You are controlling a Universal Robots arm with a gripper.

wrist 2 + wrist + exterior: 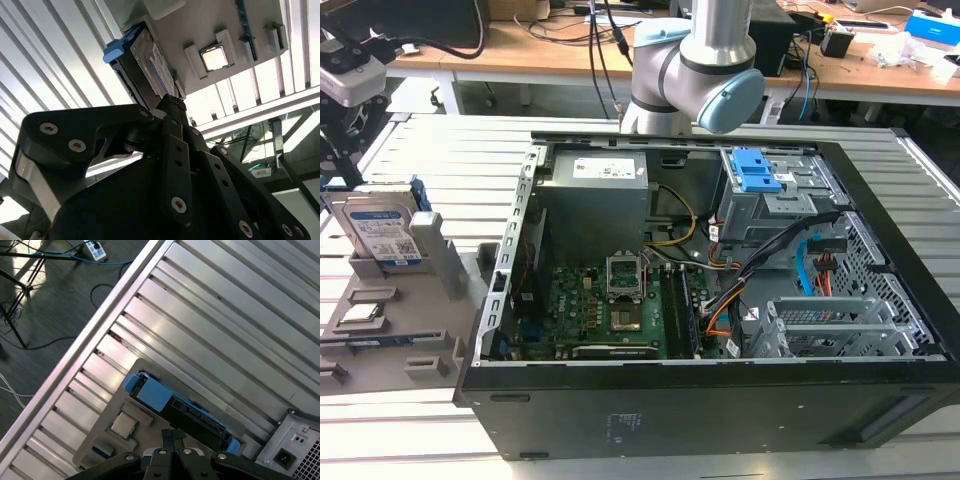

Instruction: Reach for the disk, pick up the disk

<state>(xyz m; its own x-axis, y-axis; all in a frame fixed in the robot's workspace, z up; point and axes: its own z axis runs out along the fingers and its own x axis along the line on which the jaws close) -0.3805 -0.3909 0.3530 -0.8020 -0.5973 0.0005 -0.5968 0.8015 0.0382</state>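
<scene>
1. Second wrist view has the black metal gripper (pixel 172 102) pointing at a grey holder. In the first wrist view its two slim fingertips (pixel 167 436) lie pressed together with nothing between them.
2. Just beyond the tips is the disk (pixel 180 407). It stands on its long edge in a slot of the holder, with the dark narrow side facing the gripper. Whether the tips touch it cannot be told.
3. The disk is a flat rectangular slab of silver-grey metal. A white-and-blue label covers its broad face, and a smooth blue plastic frame runs along its edges with a blue tab at one end.
4. The holder (pixel 420 325) is a matt grey plastic tray with raised ribs, upright posts and shallow recesses. Besides the disk it carries a small square chip (pixel 360 312) lying flat in a square recess near the disk.
5. The holder rests on a table (pixel 225 315) of long, shiny aluminium slats separated by narrow grooves.
6. In the exterior view, the holder is at the exterior view's left, and a black computer case (pixel 670 420) lies on its side beside it with the panel off.
7. Inside the case are:
   - a green motherboard (pixel 590 310) flat on the floor;
   - a boxy grey power supply (pixel 590 200) at the far wall;
   - a grey perforated drive cage (pixel 780 205) with blue latches (pixel 752 170);
   - loose cables (pixel 760 265) in black, orange and blue draped between them.
</scene>
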